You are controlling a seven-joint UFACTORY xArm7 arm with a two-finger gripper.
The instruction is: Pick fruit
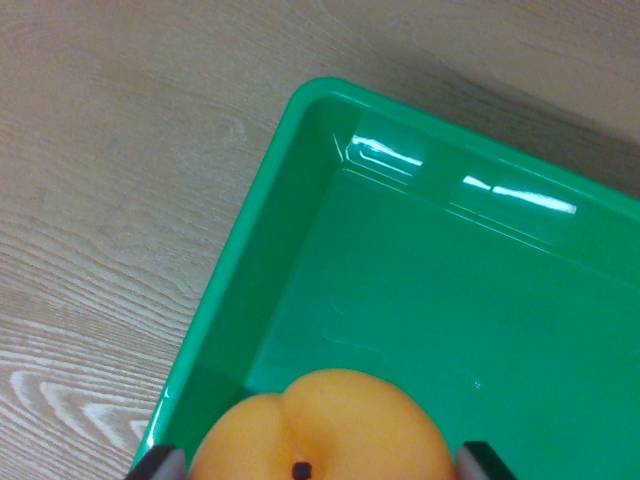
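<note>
At the bottom edge of the wrist view, the gripper [318, 462] shows only as two dark fingertips [160, 463], one at the wrist view's left and one at the wrist view's right, each cut off by the frame. Between them sits the fruit [318, 425], an orange, rounded piece with a shallow crease running down its upper face and a small dark stem mark near the lower edge. The jaws stand about as wide apart as the fruit itself, one tip against each flank. The tips appear to touch the skin on both sides, so the gripper reads as closed on the fruit, though the contact points lie right at the frame edge and cannot be confirmed in full. The fruit hangs clear of any surface. Beyond the fruit lies a green plastic bin [270, 190] with a smooth glossy floor and raised walls; one rounded corner sits toward the top centre of the view. The fruit appears over the bin's interior, near the wall on the wrist view's left. Bright reflections streak the far wall. Outside the bin, a pale wood-grain table [110, 200] fills the wrist view's left and upper portions.
</note>
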